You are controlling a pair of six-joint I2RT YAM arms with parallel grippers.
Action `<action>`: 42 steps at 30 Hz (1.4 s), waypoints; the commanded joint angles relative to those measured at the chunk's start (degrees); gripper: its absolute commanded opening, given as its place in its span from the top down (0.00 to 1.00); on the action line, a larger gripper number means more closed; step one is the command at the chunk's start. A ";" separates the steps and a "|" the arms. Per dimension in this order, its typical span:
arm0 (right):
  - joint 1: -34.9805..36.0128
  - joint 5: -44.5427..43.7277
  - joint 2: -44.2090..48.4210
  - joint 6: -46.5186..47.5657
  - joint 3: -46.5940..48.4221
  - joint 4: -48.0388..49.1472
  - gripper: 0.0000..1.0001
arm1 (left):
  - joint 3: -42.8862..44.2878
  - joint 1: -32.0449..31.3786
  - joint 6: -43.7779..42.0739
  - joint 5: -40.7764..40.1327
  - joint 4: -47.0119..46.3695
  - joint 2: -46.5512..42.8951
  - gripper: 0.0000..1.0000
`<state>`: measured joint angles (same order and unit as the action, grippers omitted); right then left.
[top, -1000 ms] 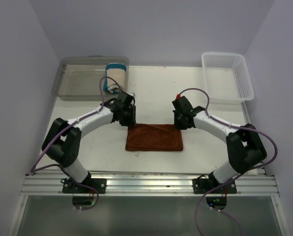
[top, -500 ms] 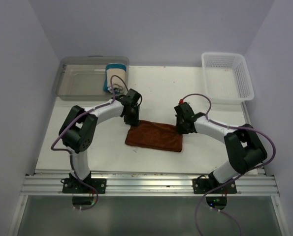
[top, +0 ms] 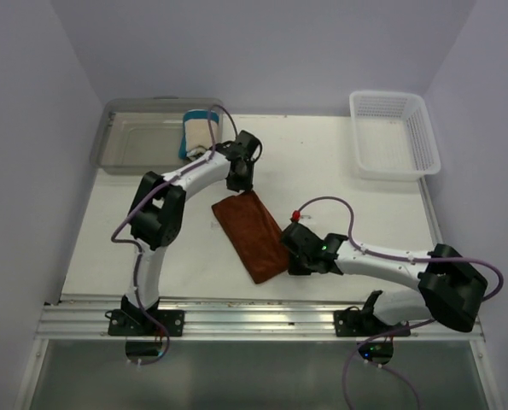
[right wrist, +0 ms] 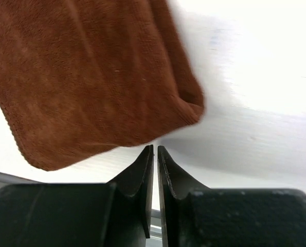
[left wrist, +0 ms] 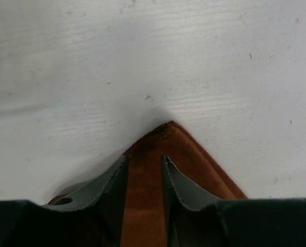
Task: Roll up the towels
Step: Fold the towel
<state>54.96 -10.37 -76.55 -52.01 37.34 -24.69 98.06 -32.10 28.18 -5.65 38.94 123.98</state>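
The rust-brown towel (top: pixel 252 235) lies folded and diagonal on the white table, its far corner toward the back. My left gripper (top: pixel 242 181) is at that far corner. In the left wrist view (left wrist: pixel 142 162) its jaws stand narrowly apart with the brown cloth (left wrist: pixel 142 206) beneath them. My right gripper (top: pixel 289 259) is at the towel's near right corner. In the right wrist view (right wrist: pixel 155 149) it is shut and empty, its tips just short of the towel's edge (right wrist: pixel 91 77). The cream towel with blue edges (top: pixel 201 132) stands rolled in the clear bin.
The clear plastic bin (top: pixel 138 147) stands at the back left. The white mesh basket (top: pixel 388 96) stands at the back right. The table's near edge is a metal rail (top: pixel 254 318) by the arm bases.
The brown towel has swung from lying crosswise to lying diagonal. My left gripper moved back and to the right with its corner. My right gripper moved toward the near edge.
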 commanded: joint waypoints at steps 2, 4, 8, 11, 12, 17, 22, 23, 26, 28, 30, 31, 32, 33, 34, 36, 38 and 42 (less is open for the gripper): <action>0.06 -9.74 5.27 -0.82 2.29 -7.38 0.88 | -3.74 0.02 -2.44 -6.40 0.18 -13.48 0.64; 0.06 -11.68 4.66 1.28 5.98 -8.97 0.88 | -4.89 0.02 -2.00 -4.91 0.17 -14.99 0.64; 0.06 -12.83 1.41 4.28 10.46 -9.33 0.88 | -10.93 -0.16 -0.15 0.19 0.45 -18.32 0.66; -0.38 -14.15 -3.23 6.30 14.32 -9.33 0.88 | -17.70 -0.25 0.82 -0.32 -1.22 -21.40 0.73; -0.90 -14.15 -4.03 6.83 14.77 -9.15 0.88 | -19.21 -0.33 0.91 -0.41 -1.84 -21.94 0.76; -6.52 -6.60 -5.97 9.91 11.18 1.37 0.88 | -25.10 -0.33 1.17 0.03 -4.22 -22.39 0.88; -6.88 -6.15 -8.26 9.38 9.68 2.09 0.90 | -25.82 -0.25 1.08 -2.08 -4.66 -18.52 1.00; -6.80 -5.80 -8.26 9.12 9.07 2.27 0.91 | -25.47 -0.25 1.43 -2.52 -4.66 -16.69 1.00; -5.92 -4.57 -7.21 7.81 6.17 2.98 0.92 | -24.85 -0.25 1.43 -2.17 -5.71 -13.17 1.00; -5.13 -4.40 -6.94 6.14 4.59 2.98 0.92 | -24.15 -0.25 1.52 -2.00 -5.98 -11.58 1.00; -3.28 -3.96 -6.94 4.38 3.53 3.85 0.92 | -22.57 -0.25 1.52 -1.73 -6.15 -9.29 1.00; -2.76 -3.00 -6.86 2.46 1.87 4.99 0.93 | -21.78 -0.25 1.70 -1.82 -6.15 -8.68 1.00; -1.62 -2.03 -6.85 1.31 0.99 7.18 0.93 | -19.68 -0.25 1.79 -2.08 -5.63 -7.54 1.00; -0.91 -1.59 -7.03 0.16 -0.07 7.98 0.94 | -18.44 -0.25 1.44 -2.17 -5.11 -7.09 1.00; -0.12 -1.50 -7.12 -1.94 -0.34 8.42 0.94 | -17.48 -0.25 1.43 -2.35 -4.67 -7.00 1.00; 2.51 -2.45 -6.68 -3.62 -0.34 8.52 0.94 | -15.45 -0.25 0.65 -3.92 -4.14 -7.96 1.00; 4.36 -3.16 -6.07 -5.46 -0.43 8.34 0.94 | -13.70 -0.25 -0.67 -5.94 -3.43 -9.28 1.00; 4.81 -7.81 -3.96 -6.44 0.36 5.10 0.93 | -10.61 -0.33 -1.73 -8.41 -0.44 -10.86 1.00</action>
<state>59.05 -16.01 -81.97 -54.72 38.52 -15.70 83.68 -32.29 28.12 -10.15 37.58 114.54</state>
